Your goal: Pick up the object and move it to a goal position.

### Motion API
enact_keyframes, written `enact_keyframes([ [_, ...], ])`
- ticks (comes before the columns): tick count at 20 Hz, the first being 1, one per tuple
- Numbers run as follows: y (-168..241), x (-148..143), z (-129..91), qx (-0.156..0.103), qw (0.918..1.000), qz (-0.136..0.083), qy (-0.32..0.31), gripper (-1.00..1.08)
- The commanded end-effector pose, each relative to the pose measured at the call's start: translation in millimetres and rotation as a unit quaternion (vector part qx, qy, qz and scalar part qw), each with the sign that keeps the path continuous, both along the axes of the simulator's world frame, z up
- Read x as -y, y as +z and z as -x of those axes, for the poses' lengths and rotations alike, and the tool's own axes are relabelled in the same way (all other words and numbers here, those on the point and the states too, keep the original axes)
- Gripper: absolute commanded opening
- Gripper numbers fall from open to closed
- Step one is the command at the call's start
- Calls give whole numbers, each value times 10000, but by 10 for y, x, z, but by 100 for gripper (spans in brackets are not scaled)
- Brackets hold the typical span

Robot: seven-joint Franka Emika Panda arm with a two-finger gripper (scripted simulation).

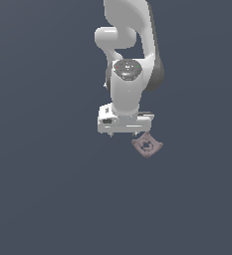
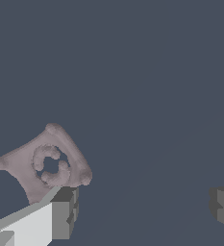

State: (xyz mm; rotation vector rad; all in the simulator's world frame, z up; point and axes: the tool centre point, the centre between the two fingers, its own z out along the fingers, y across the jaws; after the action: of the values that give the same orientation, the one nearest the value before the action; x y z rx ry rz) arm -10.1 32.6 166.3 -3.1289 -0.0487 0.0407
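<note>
A Franka arm's gripper (image 2: 142, 209) hangs with fingers spread wide over a plain grey surface (image 1: 48, 189). The pink-brown squarish piece (image 2: 41, 163), round-holed, lies flat just beside one fingertip (image 2: 65, 211), outside the gap.

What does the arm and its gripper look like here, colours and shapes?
The arm is glossy white with rounded, bulbous links and a dark grey band down its side in the exterior view. A round dark grey cap with tiny green and red marks sits on the wrist. The gripper has a white boxy body and blocky grey fingertips. No cables visible.
</note>
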Motion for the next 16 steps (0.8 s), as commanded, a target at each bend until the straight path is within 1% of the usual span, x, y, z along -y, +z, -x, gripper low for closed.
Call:
enact_keyframes([
  [1, 0, 0, 0, 0, 10000, 0, 0, 68],
  [9, -51, -17, -20, -9, 9999, -49, -105, 68],
  [12, 13, -34, -39, 40, 9999, -84, -121, 68],
  [16, 182, -74, -86, 165, 9996, -170, -156, 68],
])
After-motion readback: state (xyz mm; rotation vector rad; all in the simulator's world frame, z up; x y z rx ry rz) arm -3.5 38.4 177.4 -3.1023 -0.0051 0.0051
